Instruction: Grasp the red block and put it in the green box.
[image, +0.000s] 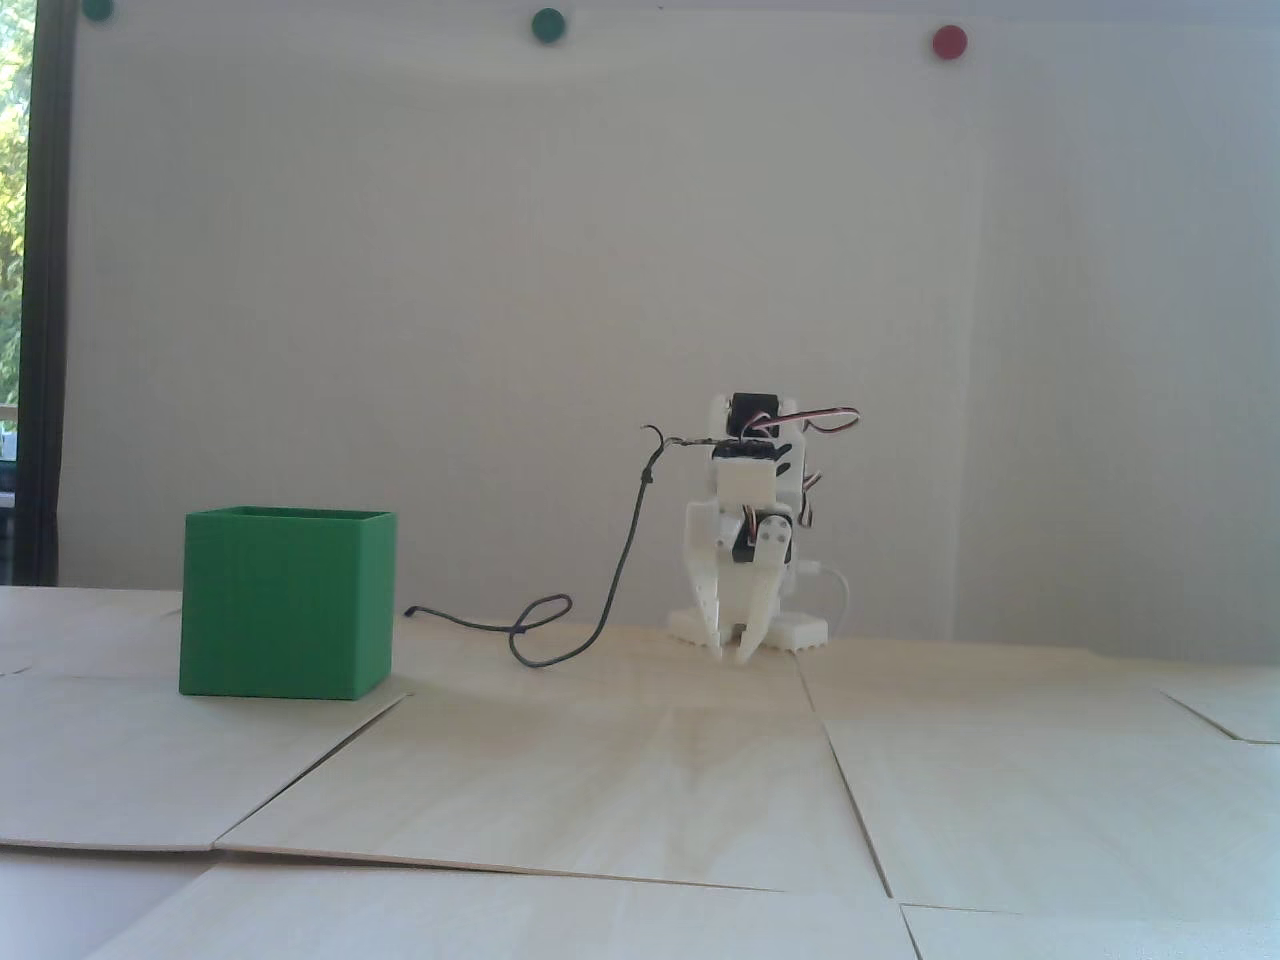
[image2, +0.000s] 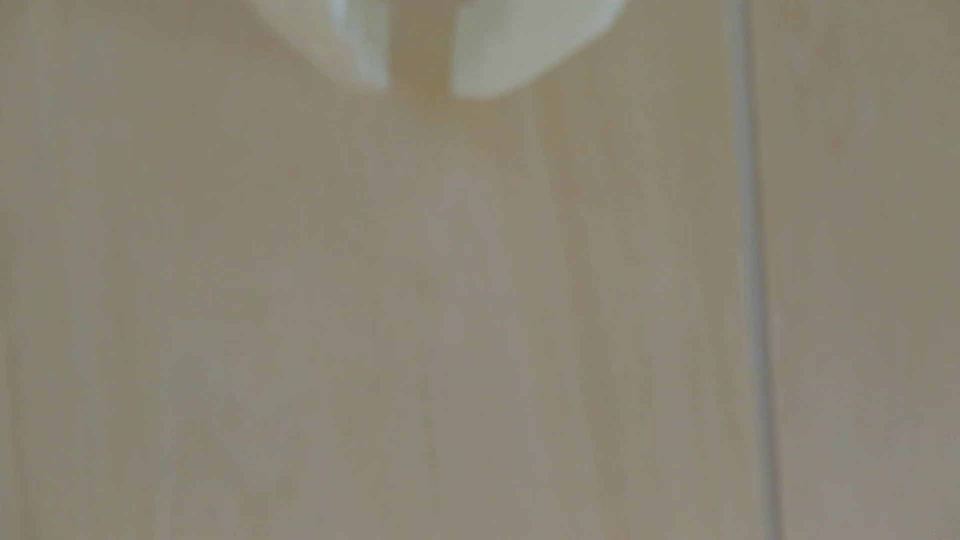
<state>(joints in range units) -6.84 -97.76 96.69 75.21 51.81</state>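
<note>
The green box (image: 285, 603) stands on the wooden table at the left of the fixed view, its open top facing up; its inside is hidden. The red block shows in neither view. The white arm is folded low at the back middle, with my gripper (image: 732, 657) pointing down, its tips just above the table, well to the right of the box. In the wrist view the gripper (image2: 421, 91) enters from the top edge. A narrow gap with bare wood showing separates the two white fingertips, and nothing is held.
A dark cable (image: 540, 635) loops on the table between the box and the arm. The table is made of pale wooden panels with seams (image2: 753, 259). Green and red round dots (image: 948, 41) sit high on the white wall.
</note>
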